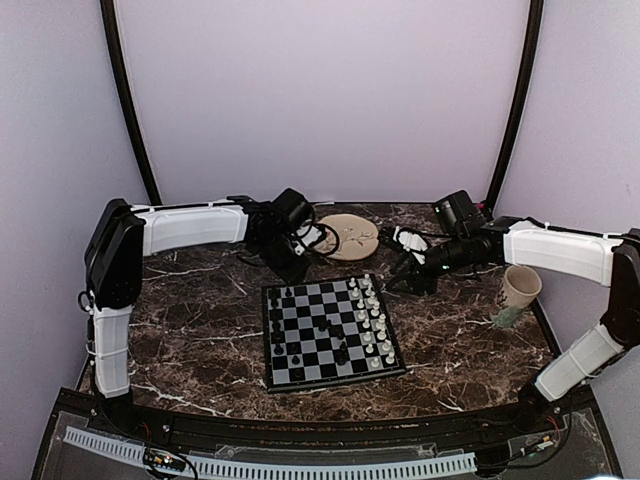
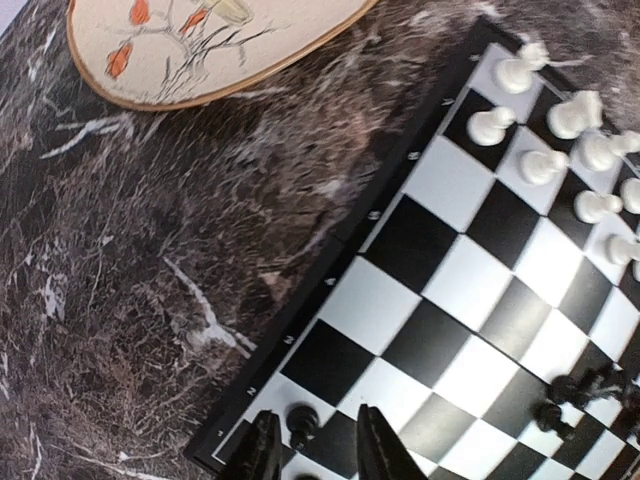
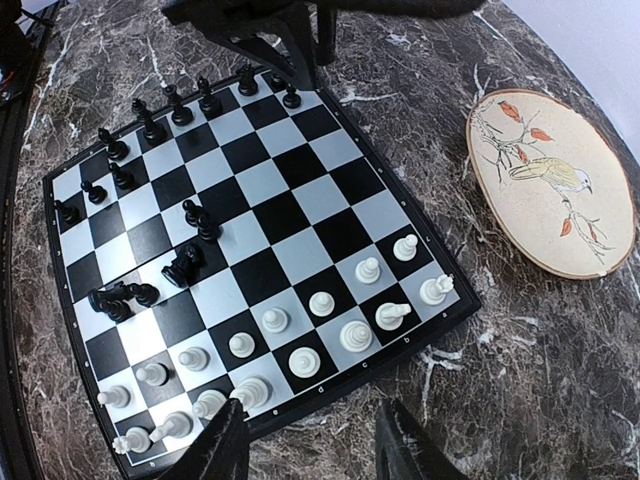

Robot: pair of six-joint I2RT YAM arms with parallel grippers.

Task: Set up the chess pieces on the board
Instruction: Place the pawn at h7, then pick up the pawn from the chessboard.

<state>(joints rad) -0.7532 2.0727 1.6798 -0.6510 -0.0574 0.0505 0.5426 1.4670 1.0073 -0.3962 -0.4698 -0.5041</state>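
L arm (image 1: 190, 228): upper link rises from the near-L base, elbow high at the L edge of the table (image 1: 200, 320). White forearm runs R, wrist bent down over the far-L corner of the board (image 3: 300, 215).

L gripper (image 2: 315, 415): points down, jaws part-way apart. One of its fingers (image 2: 262, 450) sits each side of a small black piece (image 2: 300, 424), w/ a gap showing on the R side, so not clamped. Piece stands upright, long axis vertical, on a square by the border near that corner.

Board lies flat mid-table, turned slightly so its R side sits a bit farther back than its L.
- Black men (image 3: 150, 125) are on the L side and white men (image 3: 355, 335) on the R, so the two camps face each other along a L–R axis.
- Black: a row along the L edge plus strays toward centre. A couple look tipped over; can't tell for sure.
- White: approx two rows along the R edge, mostly upright.

Plate (image 1: 348, 236) lies flat beyond the board's far edge, between the two wrists, apart from the board.

R gripper (image 3: 313, 408): low over the marble, just off the board's white-side edge near the far-R corner. It's aimed at the board, fingers spread wide, nothing between them.

R arm (image 1: 555, 250): rises from the near-R base, elbow at far R, forearm runs L.

Cup (image 1: 519, 290) stands upright on the table by the R forearm, well apart from the board.
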